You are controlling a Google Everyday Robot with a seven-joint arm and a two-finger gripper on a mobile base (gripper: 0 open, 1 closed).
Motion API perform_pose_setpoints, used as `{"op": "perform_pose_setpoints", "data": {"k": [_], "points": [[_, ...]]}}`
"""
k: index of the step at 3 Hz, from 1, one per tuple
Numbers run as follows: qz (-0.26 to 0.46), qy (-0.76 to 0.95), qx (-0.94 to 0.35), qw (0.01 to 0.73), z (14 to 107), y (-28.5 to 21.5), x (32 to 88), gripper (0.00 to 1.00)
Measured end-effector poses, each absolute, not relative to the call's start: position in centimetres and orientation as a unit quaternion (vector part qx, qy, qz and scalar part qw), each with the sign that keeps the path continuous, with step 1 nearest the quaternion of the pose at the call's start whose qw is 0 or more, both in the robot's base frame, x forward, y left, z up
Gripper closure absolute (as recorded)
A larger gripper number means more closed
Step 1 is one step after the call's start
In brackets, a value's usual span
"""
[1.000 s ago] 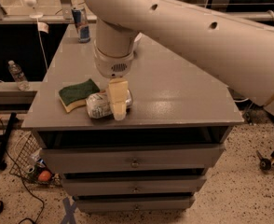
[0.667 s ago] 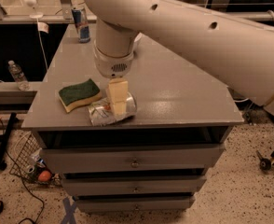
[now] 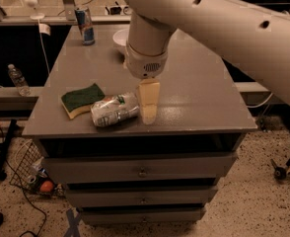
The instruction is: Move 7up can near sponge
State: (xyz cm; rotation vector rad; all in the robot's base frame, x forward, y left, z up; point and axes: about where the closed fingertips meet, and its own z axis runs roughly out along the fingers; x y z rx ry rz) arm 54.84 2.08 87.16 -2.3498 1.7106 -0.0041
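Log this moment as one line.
7up can: on its side, beside sponge | gripper: low over table front, right of 7up can | blue can: upright, back left

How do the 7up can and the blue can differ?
The 7up can lies on its side near the front edge, next to the sponge; the blue can stands upright at the back. The 7up can is silvery-white, the blue can blue-and-silver. The gripper is right beside the 7up can. Both sit on the table.

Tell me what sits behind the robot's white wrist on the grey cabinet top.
A round white bowl, partly hidden by the wrist; its contents cannot be seen. The gripper hangs below, beside the lying silvery-white 7up can.
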Motion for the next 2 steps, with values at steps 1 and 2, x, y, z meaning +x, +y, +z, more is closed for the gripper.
{"op": "perform_pose_setpoints", "data": {"k": [1, 2], "points": [[-0.002, 0.626, -0.772, 0.112, 87.7, -4.9, 54.7, 0.00], [0.003, 0.660, -0.742, 0.120, 88.1, -10.8, 54.6, 0.00]]}}
